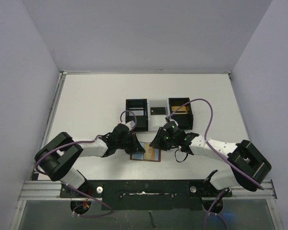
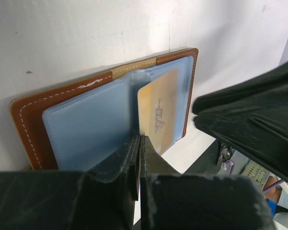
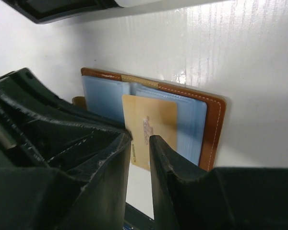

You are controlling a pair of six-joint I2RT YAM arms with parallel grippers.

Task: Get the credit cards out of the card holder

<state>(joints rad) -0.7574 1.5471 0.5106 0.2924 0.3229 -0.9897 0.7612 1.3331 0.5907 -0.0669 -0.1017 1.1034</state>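
on the table (image 1: 86, 105), holder (image 2: 29, 124) spread flat with a card (image 2: 163, 115) poking out. left gripper (image 2: 138, 158) pressed together at its edge, right gripper (image 3: 140, 158) slightly apart above the card.

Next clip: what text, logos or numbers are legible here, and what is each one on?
No text here can be read.
card: dark printed mark in its middle, too blurred to read.
card, right wrist view: fine print along one edge, too small to read.
wallet: no text, only white stitching.
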